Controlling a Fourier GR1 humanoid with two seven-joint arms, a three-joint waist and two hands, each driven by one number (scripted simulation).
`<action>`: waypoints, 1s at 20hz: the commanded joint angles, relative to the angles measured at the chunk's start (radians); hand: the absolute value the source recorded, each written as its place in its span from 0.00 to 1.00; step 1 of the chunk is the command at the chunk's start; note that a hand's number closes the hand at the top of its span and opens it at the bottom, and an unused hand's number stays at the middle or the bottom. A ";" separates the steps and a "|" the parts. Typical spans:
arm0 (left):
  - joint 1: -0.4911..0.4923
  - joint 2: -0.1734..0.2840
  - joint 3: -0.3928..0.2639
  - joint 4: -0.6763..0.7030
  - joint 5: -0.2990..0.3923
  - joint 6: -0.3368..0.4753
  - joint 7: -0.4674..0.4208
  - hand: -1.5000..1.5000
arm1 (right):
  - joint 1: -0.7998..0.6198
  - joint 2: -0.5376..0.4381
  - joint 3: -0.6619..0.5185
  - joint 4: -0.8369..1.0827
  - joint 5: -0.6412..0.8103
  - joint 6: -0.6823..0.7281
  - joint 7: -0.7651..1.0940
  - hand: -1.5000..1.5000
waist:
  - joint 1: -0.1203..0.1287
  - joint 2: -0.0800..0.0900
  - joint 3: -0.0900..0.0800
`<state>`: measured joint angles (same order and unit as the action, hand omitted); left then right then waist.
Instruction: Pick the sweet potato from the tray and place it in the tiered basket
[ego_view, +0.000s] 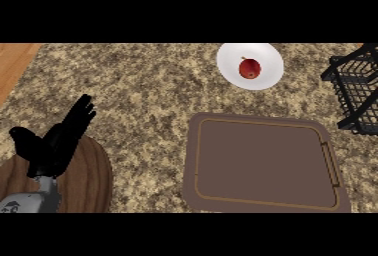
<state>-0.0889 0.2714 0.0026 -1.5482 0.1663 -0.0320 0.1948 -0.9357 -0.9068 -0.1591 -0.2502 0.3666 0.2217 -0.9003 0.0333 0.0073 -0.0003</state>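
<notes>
left hand (55, 142) resting open, holding nothing, lower left | right hand not showing | tray (221, 200) lying bare, no sweet potato showing | basket (358, 90) sitting far right, well apart from hand

Head view. Speckled granite counter (140, 95); bare wood strip (15, 60) at far left. Brown tray (262, 162) at near centre-right, nothing on its surface. White plate (251, 65) at far centre, holding a red apple-like fruit (249, 68). Black wire tiered basket (358, 90) at the right edge, partly cut off. Left hand (55, 142) at near left, fingers straight, above a round wooden board (85, 182).
</notes>
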 joint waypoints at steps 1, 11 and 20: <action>-0.039 -0.026 -0.028 -0.053 -0.042 0.055 0.064 0.50 | -0.033 0.037 0.005 0.025 0.022 -0.029 -0.016 0.00 | 0.009 0.007 0.003; -0.021 -0.008 0.014 -0.019 -0.016 0.002 0.016 0.50 | -0.125 0.022 -0.117 0.108 -0.103 0.188 0.140 0.00 | 0.006 0.006 0.002; -0.011 -0.017 0.012 -0.019 -0.010 -0.008 0.016 0.50 | -0.173 -0.109 -0.306 0.219 -0.297 0.369 0.355 0.00 | 0.013 0.010 0.004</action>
<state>-0.1120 0.2529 0.0103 -1.5517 0.1470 -0.0312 0.2116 -1.0909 -0.9672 -0.3937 -0.0753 0.1421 0.4941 -0.6107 0.0399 0.0160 0.0032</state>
